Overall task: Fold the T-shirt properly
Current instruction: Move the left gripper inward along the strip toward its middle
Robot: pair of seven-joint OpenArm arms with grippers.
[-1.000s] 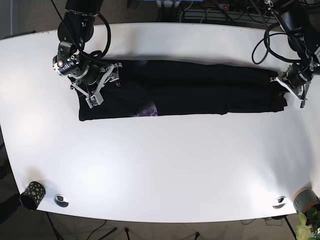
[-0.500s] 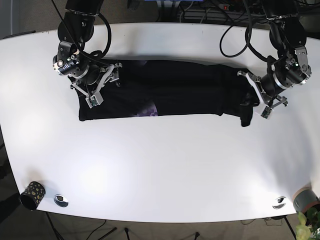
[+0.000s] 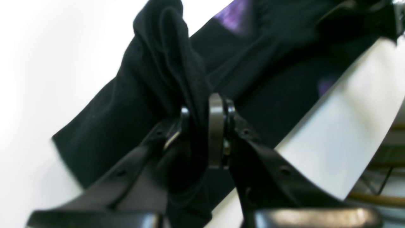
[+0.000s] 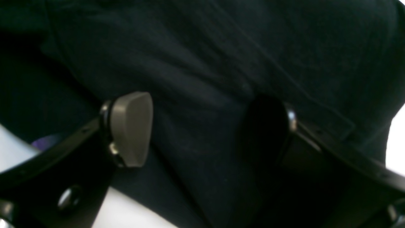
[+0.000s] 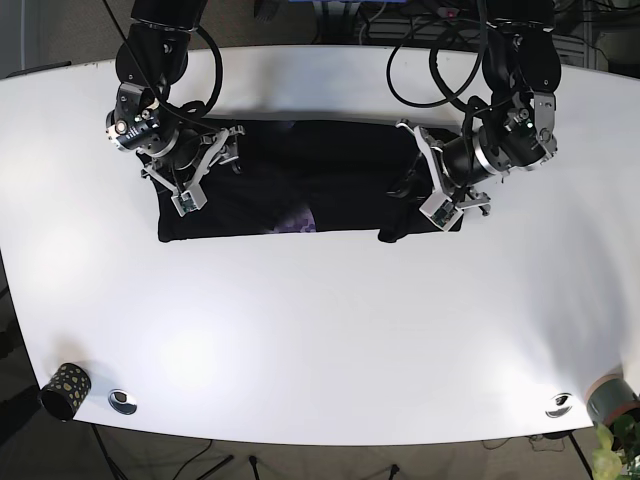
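Observation:
The black T-shirt lies as a long folded strip across the back of the white table, with a purple print at its front edge. My left gripper is shut on the strip's right end, which is bunched and lifted over the shirt. The left wrist view shows that fabric pinched in the left gripper. My right gripper rests open over the shirt's left end. In the right wrist view the right gripper spans dark cloth, gripping nothing.
A patterned cup stands at the front left corner. Two metal fittings sit near the front edge. A grey pot is at the front right corner. Cables hang behind the table.
My left gripper has carried the shirt's right end leftward from the table's right side to about the middle, shortening the strip. The right arm has not moved.

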